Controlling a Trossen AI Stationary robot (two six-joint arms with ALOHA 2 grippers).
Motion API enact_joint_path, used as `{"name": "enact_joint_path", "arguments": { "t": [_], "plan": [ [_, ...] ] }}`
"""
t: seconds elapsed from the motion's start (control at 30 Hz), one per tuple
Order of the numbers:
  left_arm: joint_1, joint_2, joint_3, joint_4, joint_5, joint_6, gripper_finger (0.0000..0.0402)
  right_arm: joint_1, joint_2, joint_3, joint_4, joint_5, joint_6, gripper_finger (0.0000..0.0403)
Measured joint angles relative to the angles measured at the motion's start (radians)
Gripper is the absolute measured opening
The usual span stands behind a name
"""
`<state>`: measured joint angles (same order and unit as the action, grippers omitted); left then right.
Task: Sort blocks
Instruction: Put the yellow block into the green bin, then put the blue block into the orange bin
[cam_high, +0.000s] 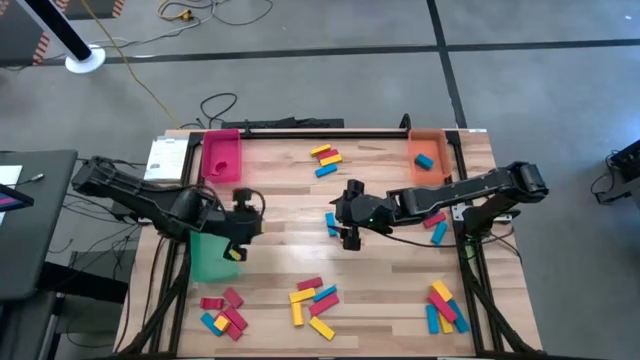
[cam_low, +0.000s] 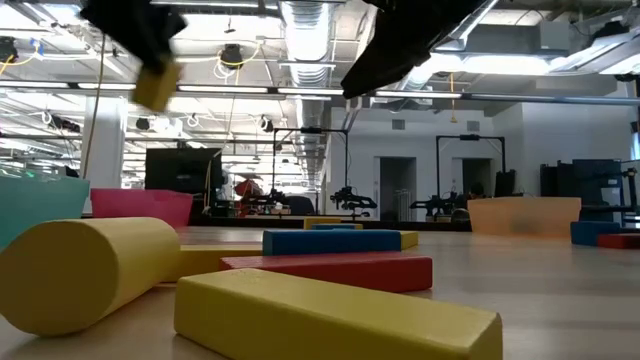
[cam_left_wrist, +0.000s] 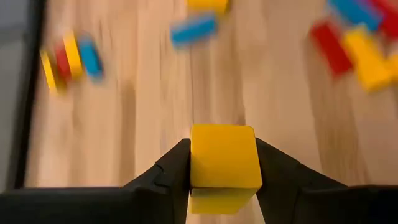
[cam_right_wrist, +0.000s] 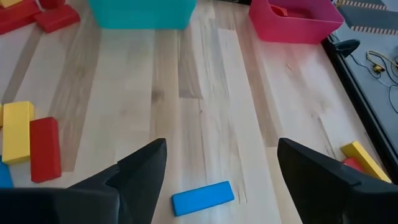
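Note:
My left gripper is shut on a yellow block and hovers over the right edge of the green tray. In the low view that block is high above the table. At mid-table my right gripper stands open above a blue block, which lies flat on the wood and touches neither finger. From above, this blue block shows just left of the right gripper. My left gripper pinches the yellow block by two opposite side faces between its two fingers. The block's square end face points out past the fingertips. The fingers slant downward from the table's left side. The block is lifted clear of the table.
A pink tray stands at the far left, and an orange tray holding a blue block stands at the far right. Loose blocks lie in heaps at near left, near middle, near right and far middle.

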<state>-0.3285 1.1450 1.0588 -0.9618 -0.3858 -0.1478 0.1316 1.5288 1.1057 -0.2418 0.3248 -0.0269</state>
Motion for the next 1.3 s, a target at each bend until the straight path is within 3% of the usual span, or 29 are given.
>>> {"name": "enact_joint_path", "arguments": {
  "t": [0.33, 0.67, 0.83, 1.3],
  "plan": [
    [-0.056, 0.002, -0.002, -0.354, 0.176, -0.323, 0.0131, 0.000, 0.000, 0.000, -0.007, -0.001, -0.004, 0.0317],
    [-0.079, 0.002, -0.190, -0.347, 0.282, -0.444, 0.0131, 0.031, 0.000, 0.000, -0.019, -0.003, -0.011, 0.0317],
    [-0.079, 0.002, -0.271, -0.344, 0.322, -0.504, 0.0162, 0.046, 0.000, 0.000, -0.034, -0.003, -0.010, 0.0317],
    [-0.079, 0.002, -0.285, -0.276, 0.317, -0.485, 0.0202, 0.045, 0.000, 0.000, -0.041, -0.003, -0.007, 0.0317]
  ]
}}
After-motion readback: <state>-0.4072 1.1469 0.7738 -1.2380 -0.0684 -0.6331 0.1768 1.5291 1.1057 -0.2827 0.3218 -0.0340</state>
